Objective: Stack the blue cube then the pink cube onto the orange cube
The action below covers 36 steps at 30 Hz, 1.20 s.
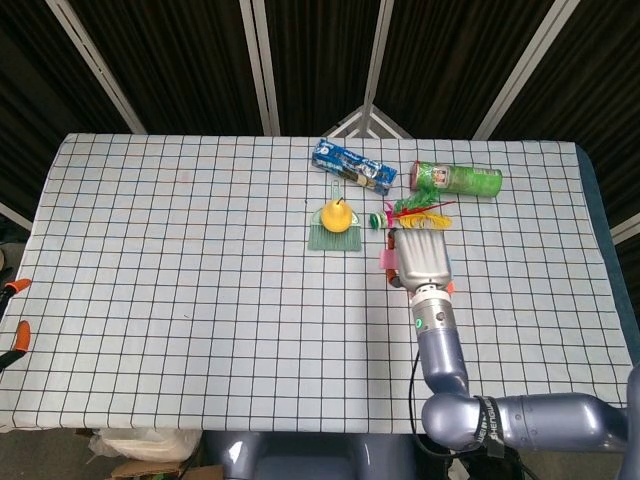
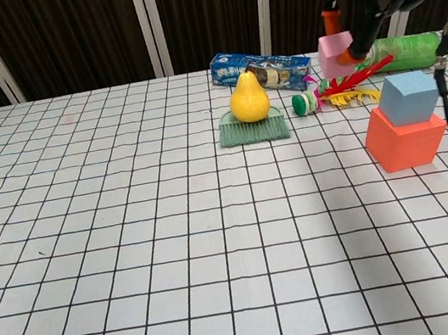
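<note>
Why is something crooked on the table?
The blue cube sits twisted on the orange cube, its corners not lined up. The green can lies on its side, and the pear rests on the little brush.

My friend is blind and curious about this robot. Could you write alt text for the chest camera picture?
A robot's right hand holds a pink cube in the air, up and to the left of a blue cube stacked on an orange cube. Behind them on the checked table lie a yellow pear on a small green brush, a snack packet and a green can.
</note>
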### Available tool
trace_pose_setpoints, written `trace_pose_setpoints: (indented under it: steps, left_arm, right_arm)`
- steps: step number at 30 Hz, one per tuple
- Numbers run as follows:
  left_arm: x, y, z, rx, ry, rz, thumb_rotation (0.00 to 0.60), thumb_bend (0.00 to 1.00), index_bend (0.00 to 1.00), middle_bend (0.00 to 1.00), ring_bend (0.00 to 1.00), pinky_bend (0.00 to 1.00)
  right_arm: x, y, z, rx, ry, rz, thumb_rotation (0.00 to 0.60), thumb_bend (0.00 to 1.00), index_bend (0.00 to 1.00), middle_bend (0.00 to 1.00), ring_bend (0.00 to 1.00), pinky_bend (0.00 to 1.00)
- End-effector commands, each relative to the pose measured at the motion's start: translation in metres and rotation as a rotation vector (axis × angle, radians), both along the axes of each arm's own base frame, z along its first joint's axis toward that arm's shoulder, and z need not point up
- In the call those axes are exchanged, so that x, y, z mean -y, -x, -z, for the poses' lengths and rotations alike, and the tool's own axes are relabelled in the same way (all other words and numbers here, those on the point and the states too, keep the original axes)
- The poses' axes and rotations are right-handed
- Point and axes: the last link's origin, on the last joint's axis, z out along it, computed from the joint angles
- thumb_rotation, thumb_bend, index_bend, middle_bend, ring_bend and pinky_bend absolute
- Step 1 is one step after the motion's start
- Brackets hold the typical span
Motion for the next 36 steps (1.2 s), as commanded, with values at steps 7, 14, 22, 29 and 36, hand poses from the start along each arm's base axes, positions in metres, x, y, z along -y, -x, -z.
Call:
trace_pose_setpoints:
  steps: [7,14,22,29,36]
  left_arm:
    - [0.000,0.000,0.000,-0.002,-0.004,-0.003,0.600,0.58,0.19,0.07,0.00,0.00]
    - [-0.001,0.000,0.001,-0.005,-0.004,-0.008,0.600,0.58,0.19,0.07,0.00,0.00]
    - [0.000,0.001,-0.001,-0.005,-0.016,-0.012,0.600,0.58,0.19,0.07,0.00,0.00]
    - [-0.002,0.001,0.001,-0.011,-0.013,-0.019,0.600,0.58,0.19,0.07,0.00,0.00]
    - [-0.003,0.001,0.002,-0.018,-0.017,-0.025,0.600,0.58,0.19,0.07,0.00,0.00]
  right_arm:
    - [0.001,0.038,-0.022,-0.042,-0.041,0.061,0.600,0.46,0.52,1.00,1.00,0.93]
    - [0.000,0.053,-0.025,-0.033,-0.073,0.064,0.600,0.46,0.52,1.00,1.00,0.93]
    - [0.010,0.062,-0.023,-0.029,-0.087,0.064,0.600,0.46,0.52,1.00,1.00,0.93]
    - [0.018,0.066,-0.031,-0.034,-0.084,0.075,0.600,0.46,0.52,1.00,1.00,0.93]
    - [0.022,0.074,-0.040,-0.040,-0.086,0.100,0.600,0.46,0.52,1.00,1.00,0.93]
